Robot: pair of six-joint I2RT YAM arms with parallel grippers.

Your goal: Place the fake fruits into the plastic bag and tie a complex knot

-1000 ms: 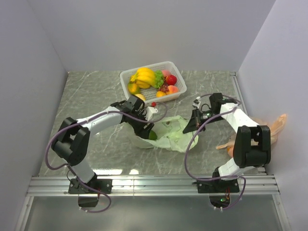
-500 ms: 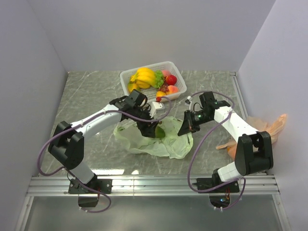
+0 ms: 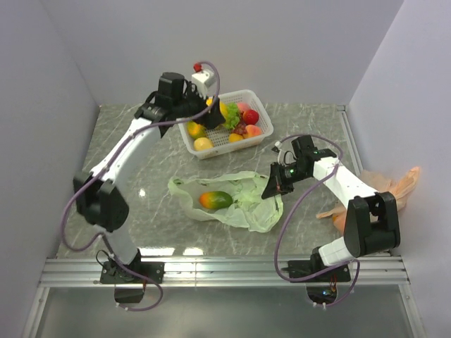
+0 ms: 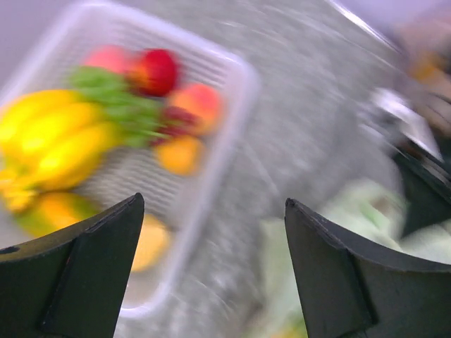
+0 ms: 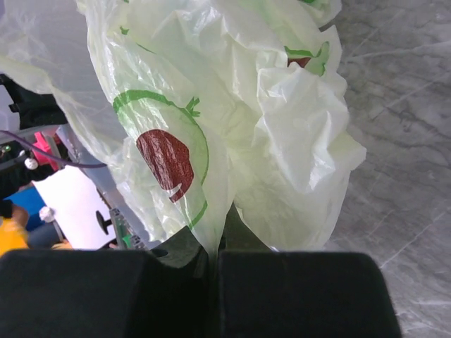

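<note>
The pale green plastic bag point(image 3: 239, 201) lies open mid-table with the orange-green mango point(image 3: 215, 200) inside it. My right gripper point(image 3: 273, 189) is shut on the bag's right edge; the crinkled film point(image 5: 232, 120) fills the right wrist view. My left gripper point(image 3: 211, 113) is open and empty, raised over the white lattice basket point(image 3: 258, 139). The basket holds the yellow banana bunch point(image 3: 220, 107), a red apple point(image 3: 251, 117), peaches point(image 3: 254, 130), grapes and a lemon point(image 3: 204, 144). The left wrist view is blurred and shows the basket's fruits point(image 4: 63, 141) beyond my open fingers point(image 4: 84, 274).
A peach-orange translucent bag point(image 3: 391, 184) lies against the right wall beside the right arm. The basket stands at the back centre of the marble table. White walls close in on the left, back and right.
My left gripper has left the mango in the bag, opened, and swung up and back over the basket. The bag has spread out flatter. The right gripper keeps its hold.
</note>
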